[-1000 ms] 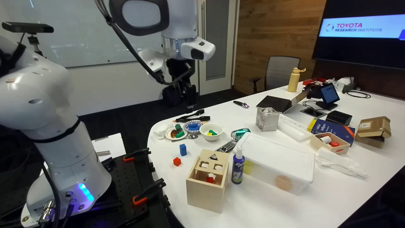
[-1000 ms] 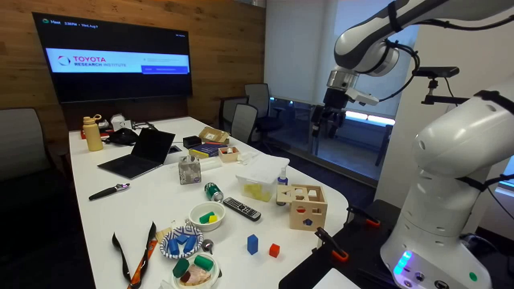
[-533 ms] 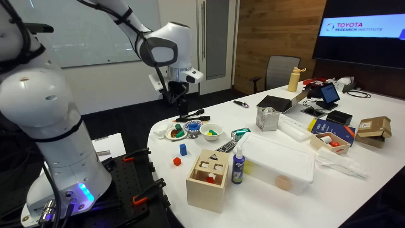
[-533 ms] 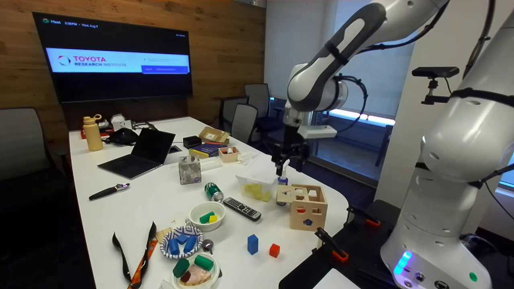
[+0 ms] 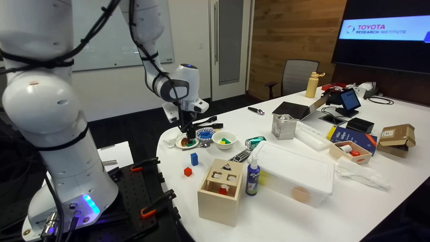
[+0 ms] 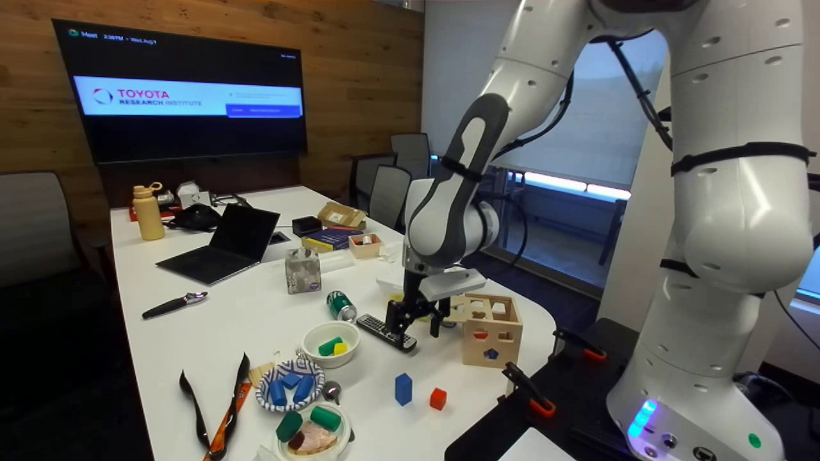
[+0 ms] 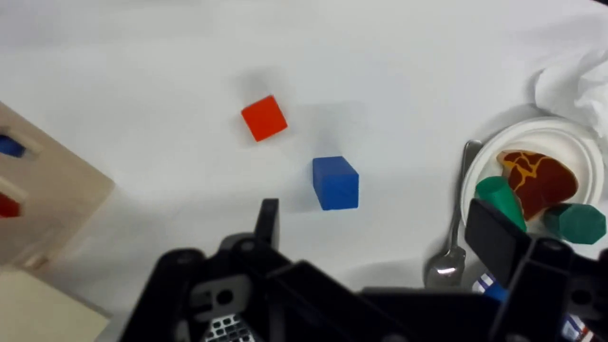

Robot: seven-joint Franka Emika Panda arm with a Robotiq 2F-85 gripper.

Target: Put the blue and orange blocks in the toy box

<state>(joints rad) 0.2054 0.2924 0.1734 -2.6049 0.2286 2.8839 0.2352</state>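
White tabletop (image 7: 403, 95), wrist view: Robotiq gripper (image 7: 380, 228) along lower frame, fingers (image 7: 268, 221) spread, pinching nothing. Blue rectangular block (image 7: 337, 187) mid-frame, mostly above the finger gap, nearer frame-left finger, long axis upright. Orange-red cube (image 7: 264, 118) up-left of it; wooden shape-sorter box (image 7: 61, 190) at left edge.

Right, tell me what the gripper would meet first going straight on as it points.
Pointing down, jaws apart, the gripper would probably meet the blue block first; depth is unclear, so it might pass just beside, to the white table.
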